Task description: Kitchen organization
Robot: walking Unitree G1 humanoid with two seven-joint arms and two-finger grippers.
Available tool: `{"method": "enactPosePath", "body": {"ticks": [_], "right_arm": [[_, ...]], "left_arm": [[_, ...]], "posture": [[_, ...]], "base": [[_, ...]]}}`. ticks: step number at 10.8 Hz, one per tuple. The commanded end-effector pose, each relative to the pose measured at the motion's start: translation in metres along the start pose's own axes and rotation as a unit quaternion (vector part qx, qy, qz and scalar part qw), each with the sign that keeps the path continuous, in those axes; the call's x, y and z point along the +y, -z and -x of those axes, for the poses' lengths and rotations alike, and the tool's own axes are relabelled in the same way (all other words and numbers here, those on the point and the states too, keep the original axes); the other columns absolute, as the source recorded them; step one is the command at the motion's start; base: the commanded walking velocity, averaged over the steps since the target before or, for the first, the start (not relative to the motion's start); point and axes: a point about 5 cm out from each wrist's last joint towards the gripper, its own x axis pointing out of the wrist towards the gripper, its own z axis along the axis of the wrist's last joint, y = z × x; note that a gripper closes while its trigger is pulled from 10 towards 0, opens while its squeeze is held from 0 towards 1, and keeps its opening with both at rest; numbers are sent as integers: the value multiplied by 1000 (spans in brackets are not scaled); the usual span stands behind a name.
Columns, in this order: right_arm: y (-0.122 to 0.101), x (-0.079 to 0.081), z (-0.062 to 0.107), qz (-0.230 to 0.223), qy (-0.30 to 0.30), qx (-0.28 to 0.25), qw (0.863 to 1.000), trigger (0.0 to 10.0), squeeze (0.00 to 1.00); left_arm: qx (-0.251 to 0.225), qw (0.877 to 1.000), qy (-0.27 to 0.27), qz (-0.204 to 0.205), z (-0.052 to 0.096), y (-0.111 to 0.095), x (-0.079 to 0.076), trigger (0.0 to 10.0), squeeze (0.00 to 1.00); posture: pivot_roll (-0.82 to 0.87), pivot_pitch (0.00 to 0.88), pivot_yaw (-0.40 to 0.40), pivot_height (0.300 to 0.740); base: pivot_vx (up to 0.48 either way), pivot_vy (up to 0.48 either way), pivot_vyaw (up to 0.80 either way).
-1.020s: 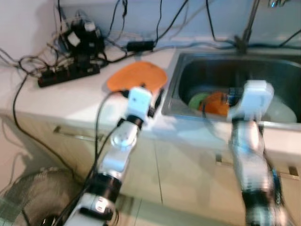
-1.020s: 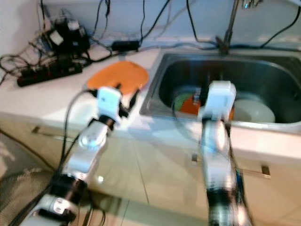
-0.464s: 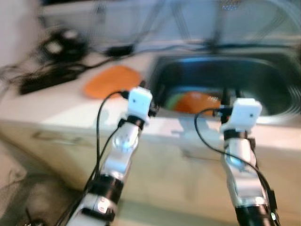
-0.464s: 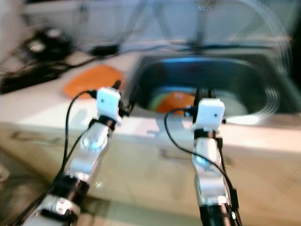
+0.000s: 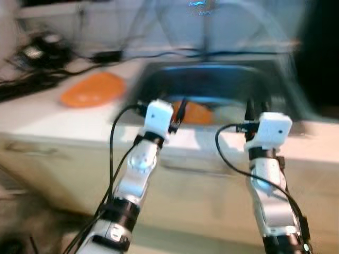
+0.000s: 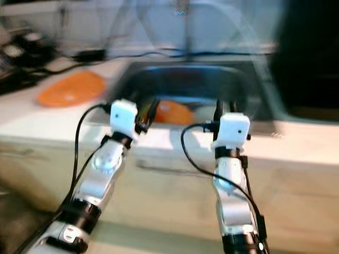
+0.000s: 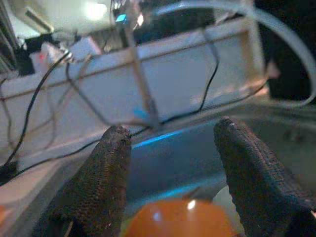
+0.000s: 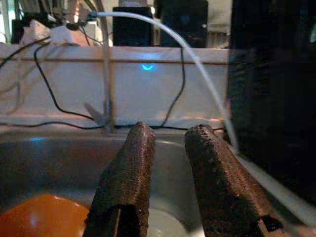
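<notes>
A steel sink (image 5: 212, 71) is set in the white counter, all blurred. In it lie an orange bowl (image 5: 197, 112) (image 7: 180, 219) and, to its right, a white plate (image 5: 228, 112) (image 8: 168, 224). An orange plate (image 5: 92, 89) rests on the counter left of the sink. My left gripper (image 5: 180, 111) (image 7: 170, 133) is held over the sink's front edge, open wide, pointing at the orange bowl (image 8: 44, 217). My right gripper (image 5: 256, 107) (image 8: 170, 131) hovers at the same edge further right, its fingers a narrow gap apart with nothing between them.
A faucet (image 5: 204, 32) rises behind the sink. Black cables and a power strip (image 5: 37, 47) clutter the counter's far left. A dark shape (image 5: 318, 47) stands at the right. Pale cabinet fronts (image 5: 201, 185) run below the counter.
The whole picture has slid left, so the camera has turned right toward the sink. Both grippers stay raised at the sink's front edge; the right arm stands about as high as a second ago.
</notes>
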Motion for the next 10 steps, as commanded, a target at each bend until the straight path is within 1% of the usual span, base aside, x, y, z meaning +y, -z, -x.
{"method": "enactPosePath", "body": {"ticks": [1, 2, 4, 6, 10], "right_arm": [[-7, 5, -1, -10, -9, -13, 1000, 10000, 0], [-7, 5, 0, -10, -8, -12, 1000, 10000, 0], [-5, 4, 1, -9, -7, -7, 1000, 10000, 0], [-3, 1, 1, -3, -4, -2, 1000, 10000, 0], [-1, -3, 1, 1, -1, 1, 1000, 10000, 0]], "left_arm": [[4, 1000, -8, -11, 3, 2, 8, 10000, 0], [3, 1000, -5, -14, 4, 2, 7, 10000, 0], [4, 1000, 0, -7, 4, 3, 5, 10000, 0], [0, 1000, -5, 0, 6, 2, 6, 10000, 0], [9, 1000, -2, 1, 9, 6, 5, 10000, 0]], "posture": [[-28, 56, 145, 740], [-28, 56, 145, 740], [-27, 62, 144, 740], [-28, 63, 142, 740], [-29, 65, 139, 740]], "base": [[0, -480, 0], [0, -480, 0], [0, 0, 0], [0, 0, 0], [0, 0, 0]]}}
